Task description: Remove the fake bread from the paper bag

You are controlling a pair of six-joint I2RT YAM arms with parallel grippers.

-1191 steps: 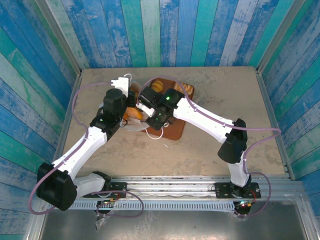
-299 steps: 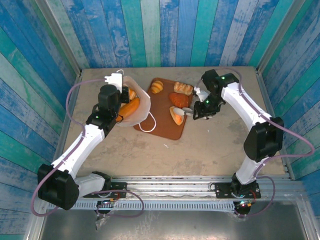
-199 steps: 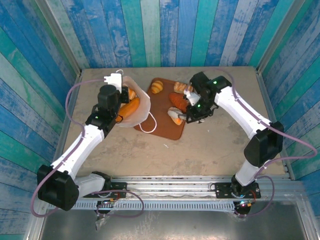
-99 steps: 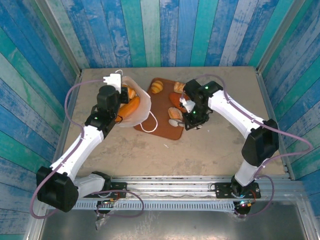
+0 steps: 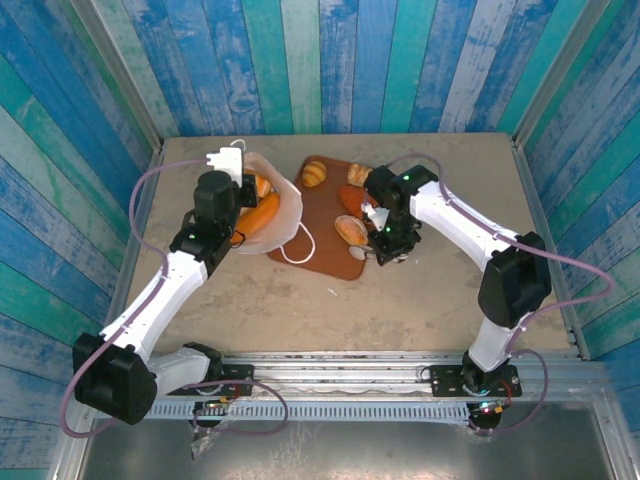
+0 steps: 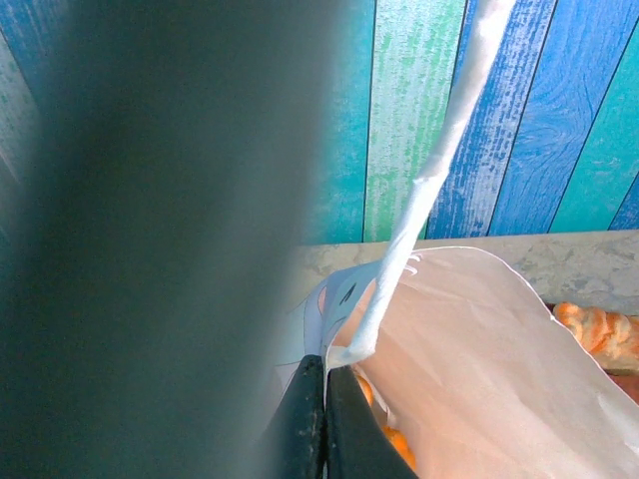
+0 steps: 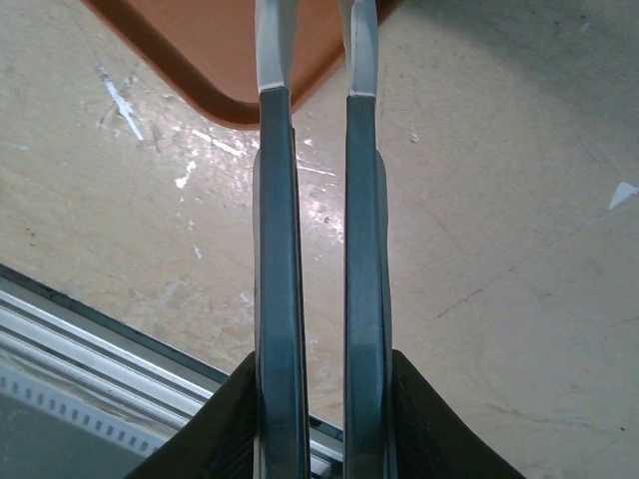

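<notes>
A: As the overhead view looks down, what takes the most room?

B: The tan table (image 5: pixel 450 300), boxed on three sides by blue and green plank walls (image 5: pixel 400 60). Its right half and the near strip along the metal rail (image 5: pixel 330 365) lie bare, so that is the open room. The left arm works close to the left wall.

A: Next in size?

B: The brown tray (image 5: pixel 320 215), set aslant at mid-table toward the back. The white paper bag (image 5: pixel 285 205) lies tipped just left of it, mouth gaping, its rim over the tray's left edge. One cord handle (image 5: pixel 297 250) loops onto the tray's near-left edge.

A: Any writing?

B: There are dark marks on the paper beside the pinch in the left wrist view, too blurred to read.

A: Bread?

B: In the bag there is a long orange loaf (image 5: pixel 258 215), with a small roll (image 5: pixel 263 187) behind it. On the tray, a croissant (image 5: pixel 314 173) sits at the far corner and a tan bun (image 5: pixel 358 175) by the far right edge. A reddish piece (image 5: pixel 350 197) lies partly under the right arm, and a ridged round piece (image 5: pixel 352 230) lies toward the near end.

A: Tools?

B: The left gripper (image 5: pixel 244 195) is pressed fully together on the bag's rim at its far-left side. The wrist view shows its pads (image 6: pixel 310 419) meeting on the paper. The right gripper (image 5: pixel 368 252) hangs over the tray's near-right corner. Its jaws are part shut on a pair of grey tongs with pale tips.
</notes>
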